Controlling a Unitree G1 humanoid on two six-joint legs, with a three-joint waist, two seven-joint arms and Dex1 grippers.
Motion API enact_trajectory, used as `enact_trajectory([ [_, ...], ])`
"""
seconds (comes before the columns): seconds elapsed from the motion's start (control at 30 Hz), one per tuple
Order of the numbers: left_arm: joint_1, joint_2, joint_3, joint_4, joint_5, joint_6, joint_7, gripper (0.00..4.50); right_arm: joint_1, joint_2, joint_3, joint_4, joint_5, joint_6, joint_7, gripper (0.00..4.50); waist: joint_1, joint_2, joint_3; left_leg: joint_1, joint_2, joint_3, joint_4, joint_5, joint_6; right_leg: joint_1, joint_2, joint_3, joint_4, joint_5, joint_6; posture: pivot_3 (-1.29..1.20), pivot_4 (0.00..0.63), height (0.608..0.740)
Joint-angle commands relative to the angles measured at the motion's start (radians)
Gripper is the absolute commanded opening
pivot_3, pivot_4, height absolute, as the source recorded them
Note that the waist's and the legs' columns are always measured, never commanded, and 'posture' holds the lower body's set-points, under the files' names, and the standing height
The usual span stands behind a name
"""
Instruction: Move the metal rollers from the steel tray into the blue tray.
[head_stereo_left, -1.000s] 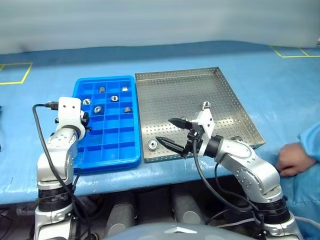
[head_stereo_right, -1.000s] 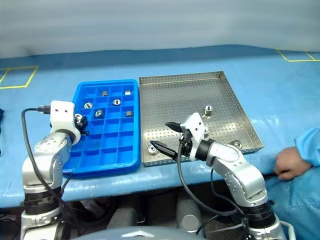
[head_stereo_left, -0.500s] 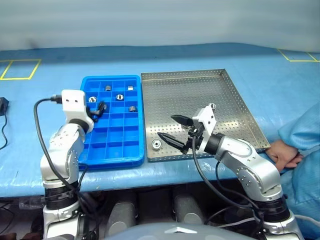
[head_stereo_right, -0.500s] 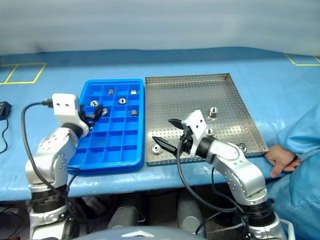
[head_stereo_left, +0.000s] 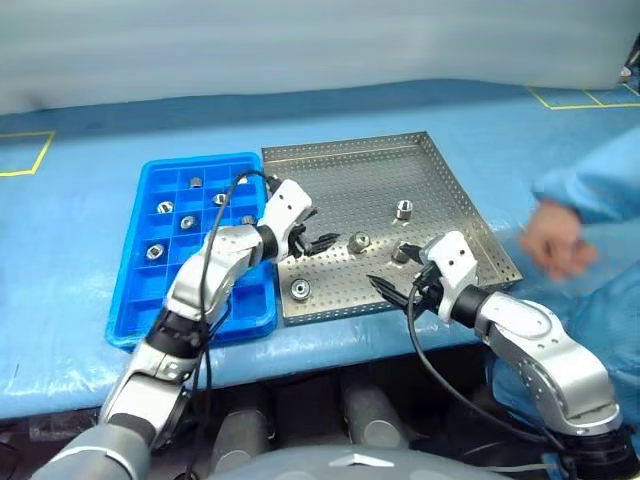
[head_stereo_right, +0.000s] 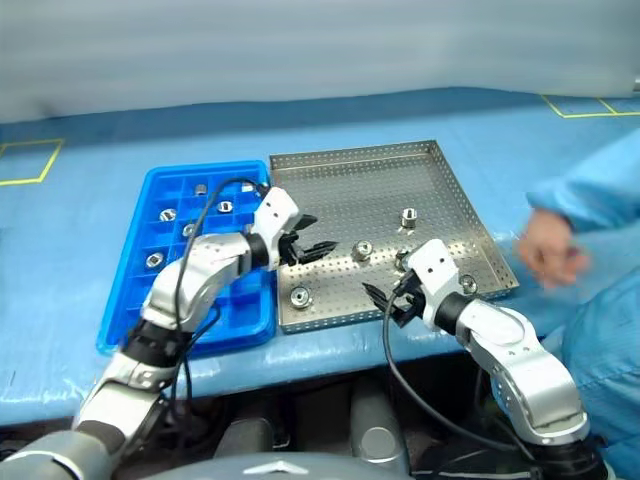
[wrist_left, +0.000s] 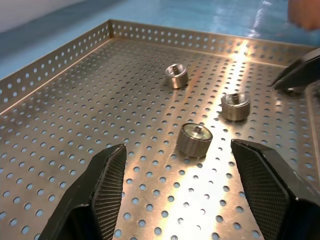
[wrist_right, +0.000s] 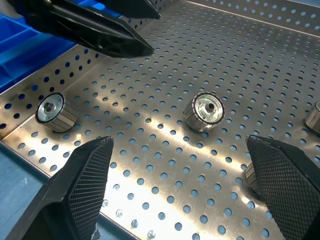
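Five metal rollers (head_stereo_left: 359, 241) lie in the steel tray (head_stereo_left: 330, 165). Your left gripper (wrist_left: 192, 187) gapes empty, one roller at its twelve o'clock; it's hard, slick, rolls easily if tipped, so pinch its knurled sides.

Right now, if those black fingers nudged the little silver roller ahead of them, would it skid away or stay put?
The roller sits on a flat end, so it probably wouldn't roll unless tipped. Its polished metal on the shiny steel tray suggests that it may slide. It looks solid, likely heavy for its size. The left fingers stand open short of it.
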Motion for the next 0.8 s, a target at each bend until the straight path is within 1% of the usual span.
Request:
enact_trajectory([
  [0.03, -0.05, -0.038, -0.022, 0.116, 0.049, -0.057, 0.011, 3.61, 0.025, 0.015, -0.016, -0.07, 0.002, -0.005, -0.023, 4.5, -0.028, 0.0, 0.0, 0.0, 0.0, 0.0, 0.0, 0.0, 0.0, 0.0, 0.0, 0.0, 0.0, 0.0, 0.0, -0.46, 0.15, 0.74],
  [0.23, -0.083, -0.09, -0.044, 0.262, 0.081, -0.105, -0.02, 3.61, 0.044, 0.032, -0.015, -0.098, -0.004, -0.005, -0.047, 4.5, -0.109, 0.0, 0.0, 0.0, 0.0, 0.0, 0.0, -0.001, 0.001, 0.0, -0.001, 0.0, 0.0, -0.001, 0.002, -0.5, 0.15, 0.74],
  [0.43, -0.1, -0.11, -0.047, 0.352, 0.128, -0.129, -0.007, 3.61, 0.048, 0.037, -0.015, -0.105, -0.004, -0.008, -0.057, 4.5, -0.186, 0.0, 0.0, 0.002, 0.0, 0.0, 0.0, -0.001, 0.001, 0.002, -0.001, 0.001, 0.0, -0.001, 0.003, -0.5, 0.15, 0.74],
  [0.6, -0.101, -0.118, -0.036, 0.378, 0.16, -0.134, 0.011, 3.61, 0.046, 0.041, -0.019, -0.102, -0.004, -0.013, -0.063, 4.5, -0.215, 0.0, 0.0, 0.002, 0.0, 0.0, 0.0, -0.001, 0.001, 0.002, -0.001, 0.001, 0.0, 0.001, 0.005, -0.5, 0.15, 0.74],
  [0.8, -0.092, -0.111, -0.025, 0.367, 0.17, -0.135, 0.01, 3.61, 0.033, 0.043, -0.009, -0.087, -0.01, -0.015, -0.063, 4.5, -0.218, 0.0, 0.0, 0.002, -0.001, 0.0, 0.0, -0.001, 0.001, 0.003, -0.001, 0.002, -0.001, 0.001, 0.006, -0.48, 0.15, 0.74],
])
